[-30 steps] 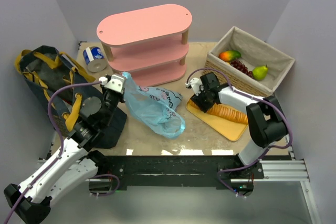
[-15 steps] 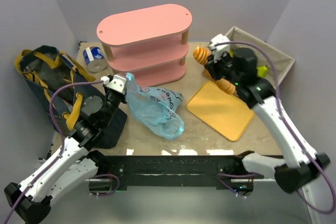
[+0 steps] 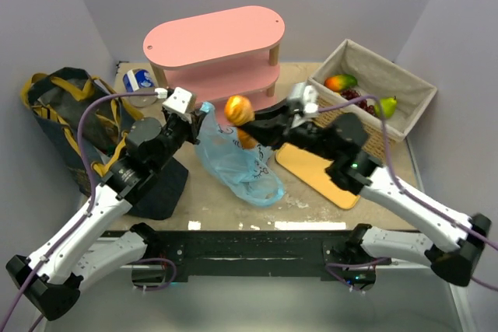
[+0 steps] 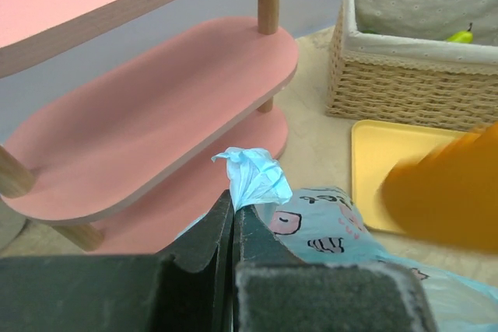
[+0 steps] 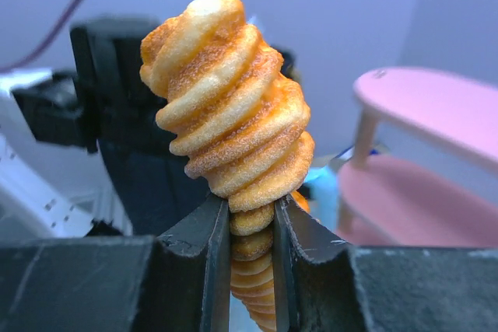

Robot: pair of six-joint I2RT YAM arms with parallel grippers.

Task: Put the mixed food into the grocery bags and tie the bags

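My right gripper (image 3: 250, 124) is shut on the long orange ridged bread (image 3: 239, 110) and holds it upright in the air over the light-blue plastic bag (image 3: 237, 162). In the right wrist view the bread (image 5: 229, 122) stands between the fingers. My left gripper (image 3: 196, 124) is shut on the bag's bunched top edge (image 4: 253, 176) and holds it up beside the pink shelf. The navy tote (image 3: 58, 126) with yellow handles lies at the left. Mango (image 3: 340, 82), grapes (image 3: 356, 96) and pear (image 3: 386, 106) lie in the wicker basket.
A pink three-tier shelf (image 3: 214, 40) stands at the back centre. A yellow tray (image 3: 323, 176) lies on the table under my right arm. The wicker basket (image 3: 405, 118) stands at the back right. A blue-and-white can (image 3: 138, 82) stands left of the shelf.
My right gripper lifted the bread off the yellow tray, swung up by the basket, then moved left to above the blue bag. My left gripper raised the bag's edge slightly.
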